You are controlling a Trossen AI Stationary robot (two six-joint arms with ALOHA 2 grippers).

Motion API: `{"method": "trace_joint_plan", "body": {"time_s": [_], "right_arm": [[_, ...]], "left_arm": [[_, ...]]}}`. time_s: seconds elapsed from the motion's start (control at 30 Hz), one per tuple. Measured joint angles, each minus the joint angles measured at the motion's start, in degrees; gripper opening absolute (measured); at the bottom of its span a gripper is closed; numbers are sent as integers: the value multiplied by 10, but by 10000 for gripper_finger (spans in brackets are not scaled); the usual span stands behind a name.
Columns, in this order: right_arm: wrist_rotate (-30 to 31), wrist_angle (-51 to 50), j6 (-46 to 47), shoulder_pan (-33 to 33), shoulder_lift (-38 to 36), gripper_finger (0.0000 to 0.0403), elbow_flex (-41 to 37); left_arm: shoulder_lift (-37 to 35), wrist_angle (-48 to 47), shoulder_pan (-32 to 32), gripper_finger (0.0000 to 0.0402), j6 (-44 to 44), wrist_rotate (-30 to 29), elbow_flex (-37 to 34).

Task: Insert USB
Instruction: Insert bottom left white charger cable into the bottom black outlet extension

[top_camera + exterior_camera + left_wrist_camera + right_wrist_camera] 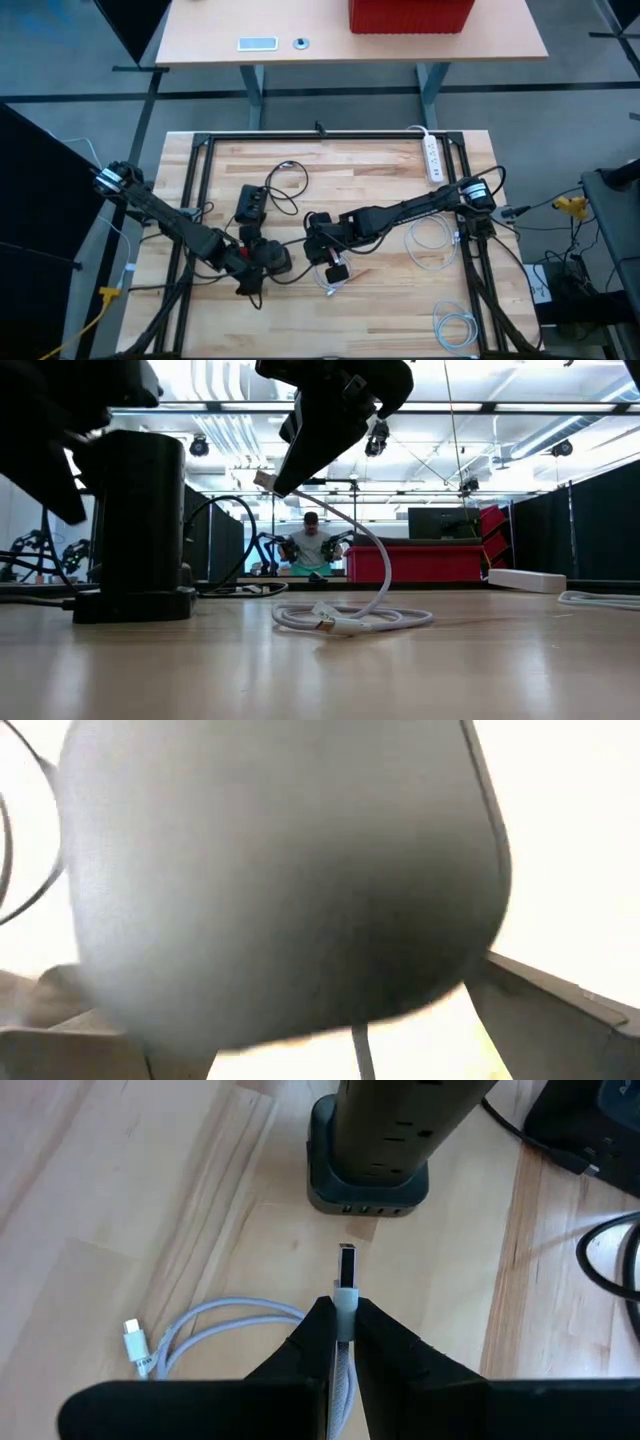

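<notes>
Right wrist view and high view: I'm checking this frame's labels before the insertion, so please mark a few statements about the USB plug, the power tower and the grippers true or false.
1. The right gripper is shut on the white USB cable just behind its plug. True.
2. The plug is already seated in a port. False: it is apart from the black power tower, pointing at the ports in its base.
3. The cable's other end lies loose on the wooden table. True.
4. The left gripper is holding a white cable. False: it is at the tower, open.
5. The tower lies on its side. False: in the low view it stands upright.
</notes>
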Motion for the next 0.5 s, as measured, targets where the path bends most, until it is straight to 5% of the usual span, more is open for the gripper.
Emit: {"method": "trace_joint_plan", "body": {"time_s": [0.3, 0.5], "right_arm": [[0, 73, -49, 0, 0, 14, -1], [16, 171, -78, 1, -4, 14, -2]], "left_arm": [[0, -283, -1, 361, -111, 1, 146], [-1, -358, -31, 361, -198, -85, 222]]}}
